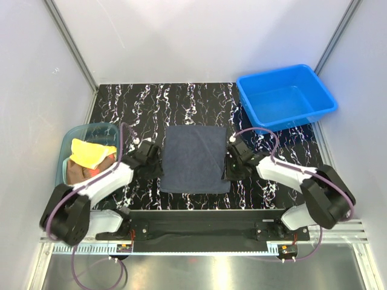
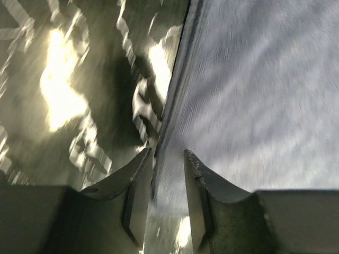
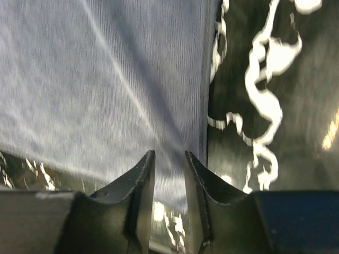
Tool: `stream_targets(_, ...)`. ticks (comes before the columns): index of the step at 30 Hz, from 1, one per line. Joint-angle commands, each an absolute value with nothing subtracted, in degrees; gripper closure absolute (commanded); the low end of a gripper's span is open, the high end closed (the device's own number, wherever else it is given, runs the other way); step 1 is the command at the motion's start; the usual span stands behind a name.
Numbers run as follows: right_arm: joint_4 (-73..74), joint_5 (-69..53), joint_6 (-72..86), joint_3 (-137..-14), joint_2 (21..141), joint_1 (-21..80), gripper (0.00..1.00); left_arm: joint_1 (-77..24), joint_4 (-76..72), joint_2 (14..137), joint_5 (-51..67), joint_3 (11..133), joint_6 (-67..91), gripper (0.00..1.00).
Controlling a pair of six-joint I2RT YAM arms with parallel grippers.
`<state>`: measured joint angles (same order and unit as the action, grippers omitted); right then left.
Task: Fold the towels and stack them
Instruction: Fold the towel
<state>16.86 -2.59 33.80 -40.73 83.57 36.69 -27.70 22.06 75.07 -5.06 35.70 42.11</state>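
Slate-blue towel (image 1: 195, 158) | right gripper (image 3: 168, 159) part open at edge | left gripper (image 2: 168, 156) unclear | tub (image 1: 65, 151) left | bin (image 1: 272, 72) right

Top view bright, sharp; wrist views motion-blurred w/ glare on tabletop (image 2: 58, 90).

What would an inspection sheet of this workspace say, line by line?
Surface: dark marbled table, glossy.
Job's things: dark blue towel spread flat at centre; yellow towel and a reddish-brown cloth bunched in the tub at left.
Clutter: blue bin at back right, nothing seen in it.
Hands: left hand straddles the dark blue towel's left edge, grip unclear; right hand is part open at its right edge, creases running into it.
Cables: purple cables loop along both arms.
Surroundings: pale walls, metal posts in the corners.
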Motion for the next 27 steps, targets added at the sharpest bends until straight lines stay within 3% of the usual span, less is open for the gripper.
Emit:
stream_targets(1, 22.8, -1.4, 34.5, -43.1, 78.0, 37.4, 0.63, -28.4, 26.6, 65.1, -7.2, 37.6, 43.1, 0.63)
stream_targets(5, 25.5, -0.4, 27.2, -52.3, 76.7, 36.4, 0.59, -27.0, 27.7, 64.6, -7.8, 51.0, 32.3, 0.51)
stream_targets(9, 28.2, -2.5, 12.4, -65.2, 85.0, 32.7, 0.57, -24.0, 23.9, 74.3, -6.1, 62.9, 18.6, 0.49)
stream_targets(14, 35.2, -7.5, -2.3, -83.2, 97.1, 27.6, 0.57, -13.8, 19.4, 85.9, 6.9, 71.1, 12.7, 0.50)
stream_targets(18, 42.1, -16.1, -17.6, -93.5, 109.0, 23.8, 0.56, -12.7, 18.0, 94.0, 15.5, 77.1, 5.5, 0.49)
stream_targets(27, 63.1, -21.5, -31.7, -123.1, 132.1, 17.9, 0.54, -11.4, 30.9, 116.4, 18.5, 96.8, -3.9, 0.48)
